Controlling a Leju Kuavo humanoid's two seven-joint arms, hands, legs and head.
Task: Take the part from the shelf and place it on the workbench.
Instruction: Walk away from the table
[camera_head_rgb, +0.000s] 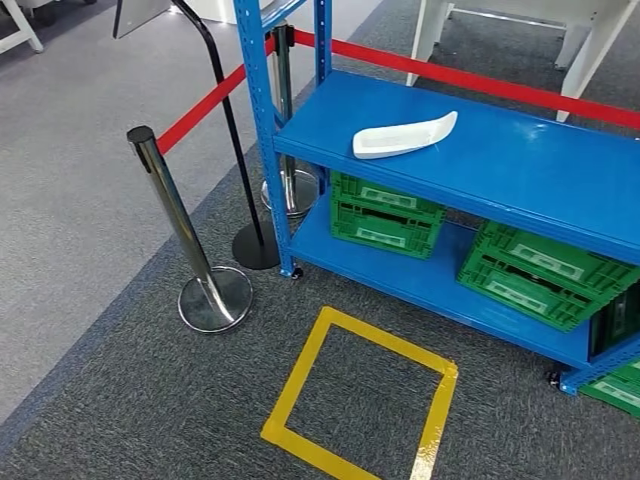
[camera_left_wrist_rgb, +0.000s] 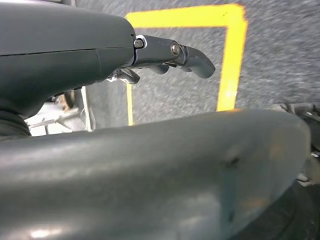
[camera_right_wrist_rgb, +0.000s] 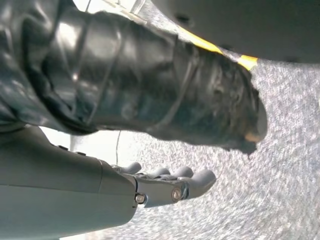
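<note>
White part (camera_head_rgb: 404, 136) lying flat on the blue shelf (camera_head_rgb: 528, 170), upper level, toward the left end and about midway between the back edge and the front. Long, shallow, tray-like, tapering to a point at one end. Looks like thin rigid plastic: probably light, stiff, a bit slick. Best taken across the raised rim near the middle, or at the squarer end, so as not to tip. Green crates (camera_head_rgb: 386, 213) sitting on the lower level below. Yellow floor square (camera_head_rgb: 362, 400) marked in front of the shelf, unoccupied. Left hand (camera_left_wrist_rgb: 166, 55) hanging over the carpet, fingers extended, holding nothing. Right hand (camera_right_wrist_rgb: 170, 182) likewise, fingers loose and apart, nothing grasped. Reach not yet begun.
</note>
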